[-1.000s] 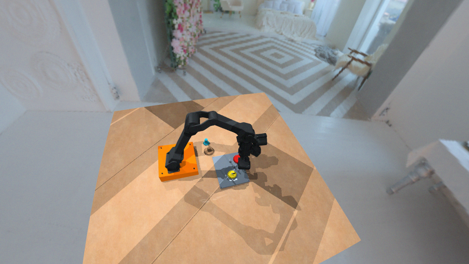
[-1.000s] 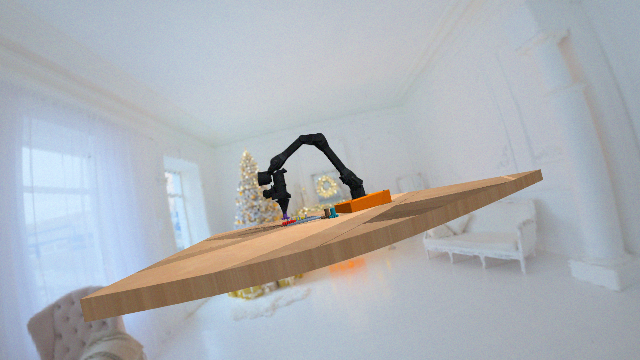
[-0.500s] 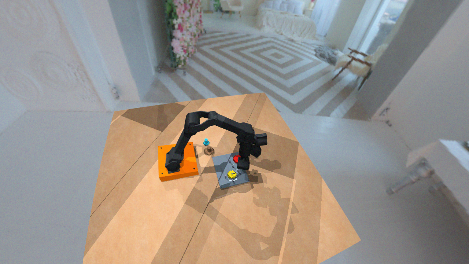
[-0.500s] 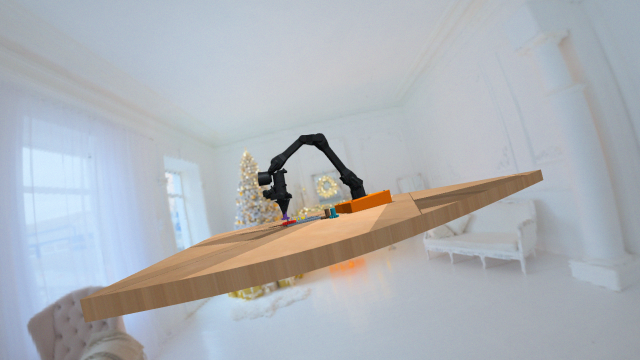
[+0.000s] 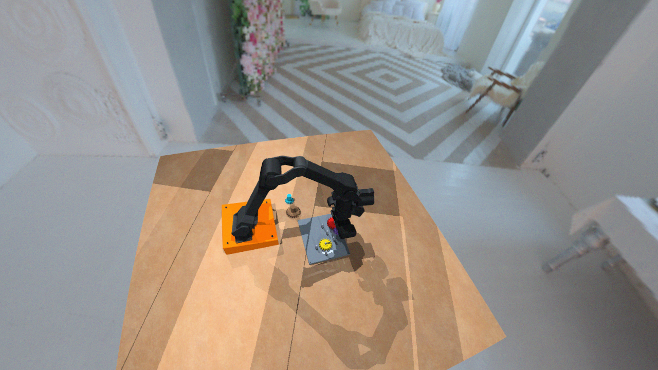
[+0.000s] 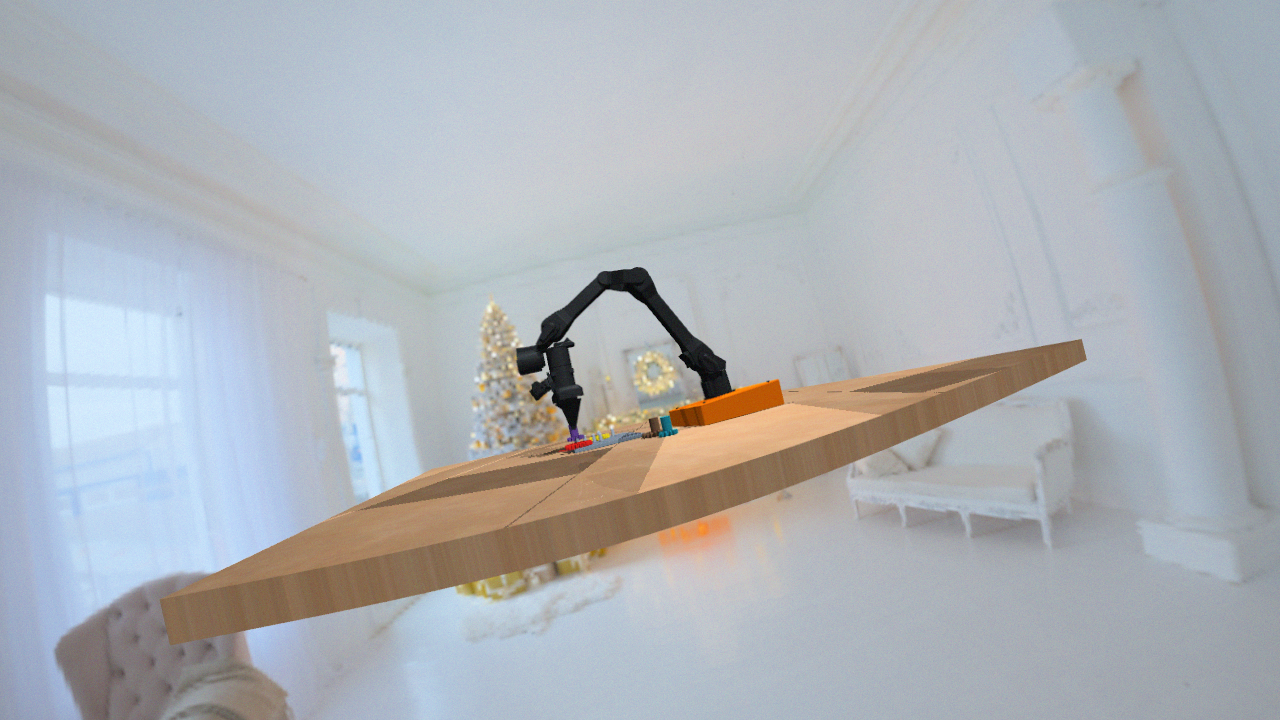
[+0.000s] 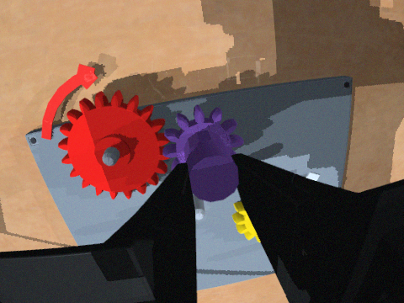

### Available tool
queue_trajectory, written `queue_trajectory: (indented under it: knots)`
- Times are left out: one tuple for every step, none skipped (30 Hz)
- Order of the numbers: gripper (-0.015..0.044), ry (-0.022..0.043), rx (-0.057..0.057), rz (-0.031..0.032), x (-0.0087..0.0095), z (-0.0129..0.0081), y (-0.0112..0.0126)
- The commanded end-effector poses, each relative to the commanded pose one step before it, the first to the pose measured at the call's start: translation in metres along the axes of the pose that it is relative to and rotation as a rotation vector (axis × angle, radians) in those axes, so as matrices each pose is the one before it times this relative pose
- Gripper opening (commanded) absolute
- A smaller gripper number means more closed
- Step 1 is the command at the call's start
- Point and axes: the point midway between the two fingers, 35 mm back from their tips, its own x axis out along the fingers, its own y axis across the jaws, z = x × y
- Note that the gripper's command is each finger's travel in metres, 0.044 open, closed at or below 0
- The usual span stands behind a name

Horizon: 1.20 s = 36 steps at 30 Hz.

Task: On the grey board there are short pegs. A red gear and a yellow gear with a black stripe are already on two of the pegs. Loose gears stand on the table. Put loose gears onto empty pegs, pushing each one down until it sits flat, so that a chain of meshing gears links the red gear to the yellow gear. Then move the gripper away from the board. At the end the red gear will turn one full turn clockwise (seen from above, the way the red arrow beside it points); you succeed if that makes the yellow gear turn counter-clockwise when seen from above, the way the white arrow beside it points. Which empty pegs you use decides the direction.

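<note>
My gripper (image 7: pixel 210 168) (image 6: pixel 573 431) is shut on the knob of the purple gear (image 7: pixel 202 130) (image 6: pixel 575 437). The purple gear is over the grey board (image 7: pixel 311 114) (image 5: pixel 303 226), right beside the red gear (image 7: pixel 115 145) (image 5: pixel 331 223); whether it sits flat or the teeth mesh I cannot tell. The peg under it is hidden. The yellow gear (image 5: pixel 324 244) (image 7: pixel 244 220) sits on its peg, partly behind a finger in the wrist view. A bare peg (image 7: pixel 199 214) stands near the purple gear. A brown gear (image 5: pixel 293 211) and a cyan gear (image 5: pixel 289 199) stand on the table.
The orange base (image 5: pixel 250 248) (image 6: pixel 733 405) of the arm is left of the board in the top view. The red arrow (image 7: pixel 54 101) curves beside the red gear. The white arrow (image 7: pixel 312 177) is partly hidden by a finger in the wrist view.
</note>
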Motion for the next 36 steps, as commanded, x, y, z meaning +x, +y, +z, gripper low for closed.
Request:
queue_trajectory:
  knots:
    - [0.0,0.0008,-0.0332,0.00246,0.00336,0.00025,-0.00001]
    - [0.0,0.0,0.0063,0.00001,0.00064,0.00006,0.00007]
    - [0.0,0.0,0.0091,0.00001,0.00078,0.00005,0.0001]
    - [0.0,0.0,0.0128,0.00001,0.00097,0.00004,0.00013]
    - [0.0,0.0,0.0145,0.00001,0.00099,0.00001,0.00014]
    - [0.0,0.0,0.0157,0.00001,-0.00033,-0.00002,0.00013]
    - [0.0,0.0,0.0189,0.00001,-0.00023,-0.00005,0.00014]
    - [0.0,0.00001,0.0232,0.00001,-0.00015,-0.00008,0.00014]
    - [0.0,0.00001,0.0239,0.00001,-0.00005,-0.0001,0.00011]
    - [0.0,0.00001,0.0253,0.00001,0.00004,-0.00012,0.00008]
    - [0.0,0.00001,0.0267,0.0,0.00008,-0.00013,0.00004]
    - [0.0,0.00001,0.0275,0.0,0.00007,-0.00013,0.00001]
    - [0.0,0.00001,0.0277,0.0,0.00007,-0.00011,-0.00003]
    - [0.0,0.00001,0.0275,-0.00001,0.00007,-0.00009,-0.00006]
    - [0.0,0.00001,0.0268,-0.00001,0.00008,-0.00006,-0.00008]
    - [0.0,0.0,0.0294,-0.00001,0.0001,-0.00002,-0.00011]
    - [0.0,0.0,0.028,-0.00001,0.0001,0.00002,-0.00011]
    - [0.0,-0.00001,0.0298,-0.00001,0.00012,0.00007,-0.00012]
    - [0.0,-0.00001,0.0264,-0.00001,0.00013,0.00012,-0.00009]
    - [0.0,-0.00002,0.0266,-0.00001,0.00016,0.00018,-0.00006]
    - [0.0,-0.00002,0.0265,0.0,0.0002,0.00025,0.00001]
    - [0.0,-0.00002,0.0185,0.00001,0.00019,0.00027,0.00012]
    - [0.0,-0.00002,0.0051,0.00002,0.00016,0.00021,0.00024]
    - [0.0,0.0,-0.0052,0.00002,0.00011,0.00004,0.00015]
    - [0.0,0.0,-0.0076,0.00001,0.00014,-0.00001,0.00013]
    - [0.0,0.00001,-0.0125,0.00002,0.00023,-0.00005,0.00016]
    - [0.0,0.00001,-0.0133,0.00001,0.00021,-0.00007,0.00013]
    - [0.0,0.00001,-0.0165,0.00001,0.00023,-0.00011,0.00012]
    - [0.0,0.00002,-0.0213,0.00001,0.00024,-0.00015,0.0001]
    - [0.0,0.00002,-0.0207,0.00001,0.00019,-0.00015,0.00006]
    - [0.0,0.00002,-0.0224,0.0,0.00016,-0.00017,0.00002]
    - [0.0,0.00002,-0.0256,0.0,0.00013,-0.00018,-0.00002]
    - [0.0,0.00002,-0.0286,-0.00001,0.00011,-0.00019,-0.00006]
    - [0.0,0.00001,-0.0251,-0.00001,0.00009,-0.00015,-0.00008]
    - [0.0,0.00001,-0.0254,-0.00001,0.0001,-0.00013,-0.00011]
    - [0.0,0.00001,-0.0265,-0.00001,0.00012,-0.00011,-0.00014]
